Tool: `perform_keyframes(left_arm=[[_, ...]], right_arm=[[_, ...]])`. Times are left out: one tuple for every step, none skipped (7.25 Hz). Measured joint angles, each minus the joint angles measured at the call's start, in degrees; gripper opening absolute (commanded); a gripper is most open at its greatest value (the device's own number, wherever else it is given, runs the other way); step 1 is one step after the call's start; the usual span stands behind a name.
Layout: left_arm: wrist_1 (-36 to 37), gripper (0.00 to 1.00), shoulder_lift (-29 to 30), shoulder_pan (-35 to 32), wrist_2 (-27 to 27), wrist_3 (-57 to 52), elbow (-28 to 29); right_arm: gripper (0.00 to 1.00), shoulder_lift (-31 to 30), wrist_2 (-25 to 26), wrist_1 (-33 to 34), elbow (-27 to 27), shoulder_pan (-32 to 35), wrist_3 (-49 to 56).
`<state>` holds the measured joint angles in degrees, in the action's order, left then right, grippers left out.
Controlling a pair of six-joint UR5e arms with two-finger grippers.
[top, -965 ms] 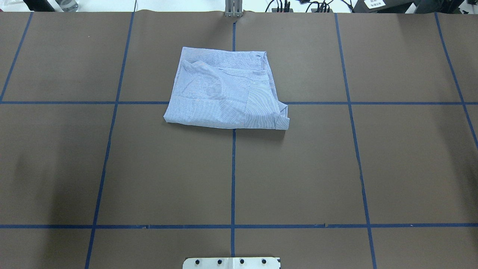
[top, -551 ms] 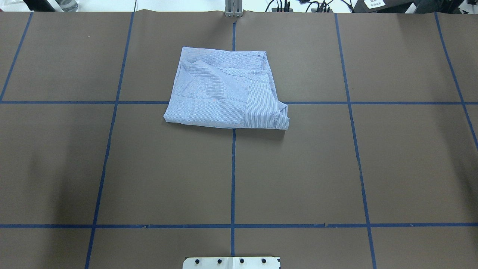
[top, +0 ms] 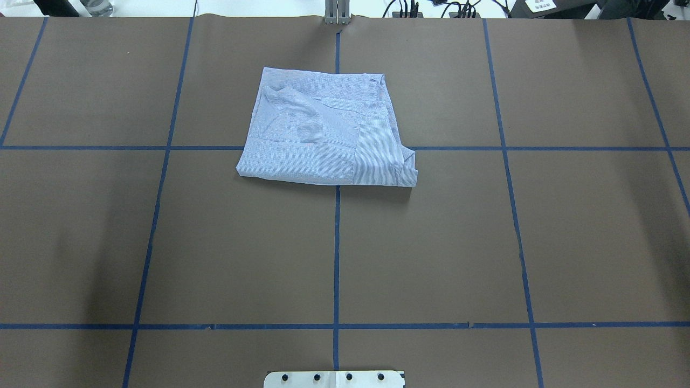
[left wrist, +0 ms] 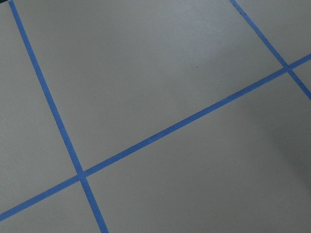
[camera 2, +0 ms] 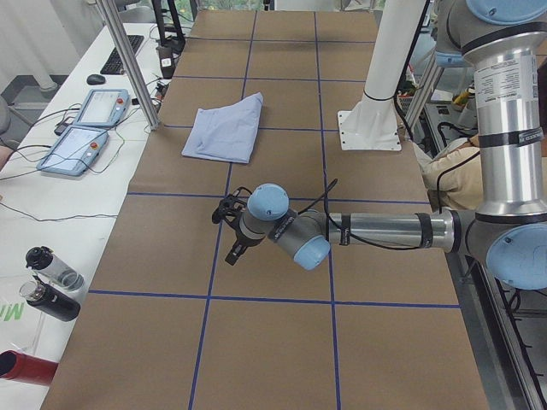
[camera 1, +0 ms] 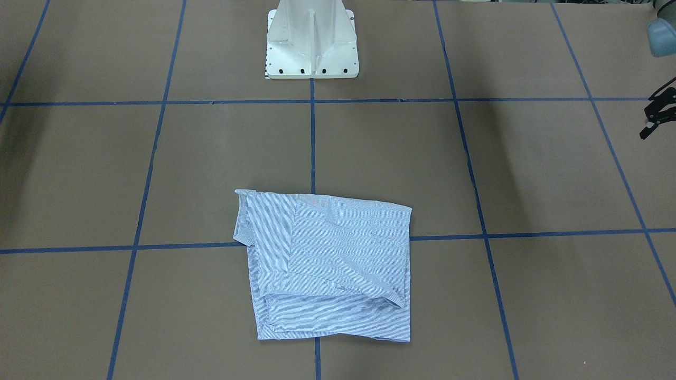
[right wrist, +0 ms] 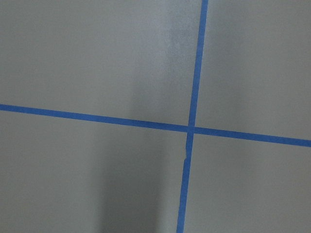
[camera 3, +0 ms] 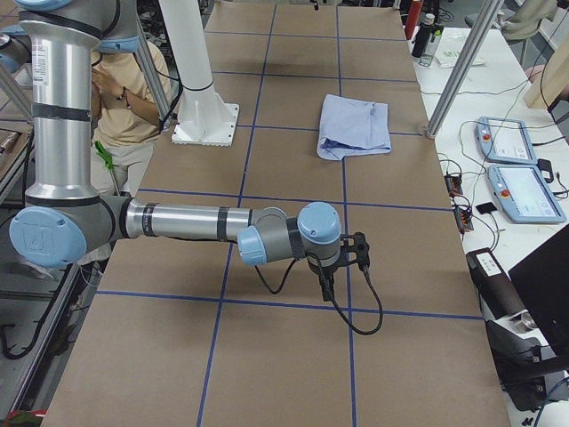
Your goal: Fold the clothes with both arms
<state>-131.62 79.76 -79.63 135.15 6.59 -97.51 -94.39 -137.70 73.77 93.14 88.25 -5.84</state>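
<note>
The shirt [camera 1: 327,264] lies folded into a rough rectangle in the lower centre of the front-facing view. It is flat on the brown table [camera 1: 158,169] and covers a crossing of the blue tape lines [camera 1: 311,148]. My white pedestal base [camera 1: 311,47] stands at the top centre, well apart from it. At the right edge a black sliver of my left gripper [camera 1: 655,113] pokes in. The frame cuts it off, so I cannot tell whether its fingers are spread or pressed together.

In the overhead view the shirt [top: 323,129] sits in the upper centre, with the rim of the pedestal base [top: 334,379] at the bottom centre.

In the left side view my left arm [camera 2: 385,229] stretches level across the middle. The left gripper [camera 2: 229,232] hangs left of centre above the table, well apart from the shirt [camera 2: 224,132] in the upper part. Two pendants [camera 2: 85,128] lie on the bench at the left edge.

In the right side view my right arm [camera 3: 187,221] reaches across the middle. The right gripper [camera 3: 325,275] is right of centre, and it is open. The shirt [camera 3: 354,124] lies far off, upper centre. A person [camera 3: 124,98] sits at the upper left.

Both wrist views show only the table [left wrist: 170,73] [right wrist: 73,58] and crossing tape lines [left wrist: 80,174] [right wrist: 190,129].
</note>
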Motion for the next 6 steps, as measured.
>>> perform_keyframes(left_arm=[[-0.1,1.00,-0.1,0.1,0.0,0.0,-0.1],[-0.1,1.00,-0.1,0.1,0.1,0.0,0.0],[-0.1,1.00,-0.1,0.2,0.1,0.0,0.1],[-0.1,1.00,-0.1,0.2,0.0,0.0,0.3],[-0.1,1.00,-0.1,0.2,0.0,0.0,0.3],[0.0,1.00,-0.1,0.3,0.0,0.0,0.3]], right_arm=[[1.00,-0.2,-0.3,0.0,0.2,-0.1,0.0],[1.00,-0.4,-0.5,0.0,0.6,-0.4,0.1],[1.00,-0.6,-0.6,0.1,0.8,-0.8,0.0],[1.00,-1.2,-0.5,0.2,0.8,-1.4,0.1],[1.00,-1.8,-0.5,0.1,0.8,-1.9,0.2],[1.00,-2.1,-0.5,0.1,0.9,-2.1,0.2]])
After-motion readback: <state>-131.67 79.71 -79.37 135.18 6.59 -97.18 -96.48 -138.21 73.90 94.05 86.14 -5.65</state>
